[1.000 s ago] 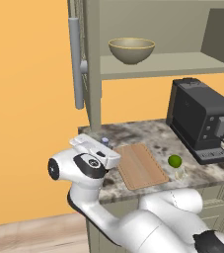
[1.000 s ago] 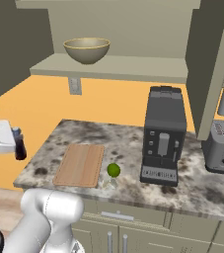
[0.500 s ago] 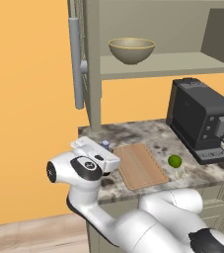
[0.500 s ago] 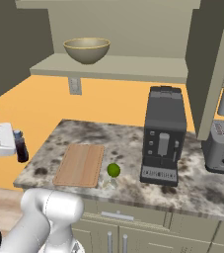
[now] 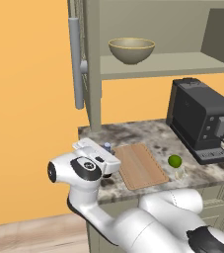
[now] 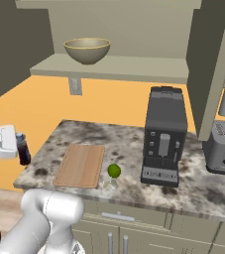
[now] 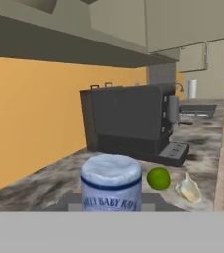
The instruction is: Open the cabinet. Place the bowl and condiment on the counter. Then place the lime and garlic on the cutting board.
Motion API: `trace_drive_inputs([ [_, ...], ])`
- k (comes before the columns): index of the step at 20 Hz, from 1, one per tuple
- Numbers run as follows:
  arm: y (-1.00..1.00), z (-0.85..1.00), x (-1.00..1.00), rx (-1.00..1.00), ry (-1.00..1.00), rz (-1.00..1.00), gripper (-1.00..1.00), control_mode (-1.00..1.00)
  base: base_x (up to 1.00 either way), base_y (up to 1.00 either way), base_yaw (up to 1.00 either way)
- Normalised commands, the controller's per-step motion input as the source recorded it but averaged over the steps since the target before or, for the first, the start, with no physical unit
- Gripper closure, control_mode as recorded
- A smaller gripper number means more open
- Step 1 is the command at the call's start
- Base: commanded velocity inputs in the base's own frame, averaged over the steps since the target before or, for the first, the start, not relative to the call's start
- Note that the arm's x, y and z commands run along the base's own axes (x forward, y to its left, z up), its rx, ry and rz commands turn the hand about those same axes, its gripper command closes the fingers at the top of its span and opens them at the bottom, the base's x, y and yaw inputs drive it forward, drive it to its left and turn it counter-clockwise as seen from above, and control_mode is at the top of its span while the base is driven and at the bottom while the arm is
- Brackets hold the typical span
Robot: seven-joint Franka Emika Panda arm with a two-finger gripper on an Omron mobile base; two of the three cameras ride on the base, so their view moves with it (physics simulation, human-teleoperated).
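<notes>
Since the earlier frame the condiment (image 6: 23, 149) has come in toward the counter (image 6: 134, 144) edge — I see it closer to the slab's left end. The gripper (image 6: 18, 148) is nearly closed, clamped on the bottle, which stands upright between the fingers, long axis vertical, cap (image 7: 111, 171) on top. Bare stone lies just beyond and below the fingers. Farther out: cutting board (image 6: 81, 164), lime (image 7: 158, 178), garlic (image 7: 188, 188). The bowl (image 5: 131, 50) sits on the shelf of the open cabinet (image 5: 158, 64) — above and well apart.

The arm reaches low to the left, its claw (image 6: 20, 149) clamped (fingertips hidden) around the condiment (image 6: 23, 149).
</notes>
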Motion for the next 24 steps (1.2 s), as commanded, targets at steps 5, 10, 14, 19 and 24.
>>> trace_drive_inputs([
  [5, -0.19, -0.14, 0.00, 0.00, 0.00, -0.01, 1.00, -1.00, 0.00, 0.00, 0.00],
  [10, -0.20, -0.15, 0.00, 0.00, 0.00, -0.01, 1.00, -1.00, 0.00, 0.00, 0.00],
  [14, -0.11, -0.18, 0.00, 0.00, 0.00, 0.00, 1.00, -1.00, 0.00, 0.00, 0.00],
  [19, -0.03, -0.17, 0.00, 0.00, 0.00, 0.00, 1.00, -1.00, 0.00, 0.00, 0.00],
  [24, 0.00, -0.11, 0.00, 0.00, 0.00, 0.00, 1.00, -1.00, 0.00, 0.00, 0.00],
])
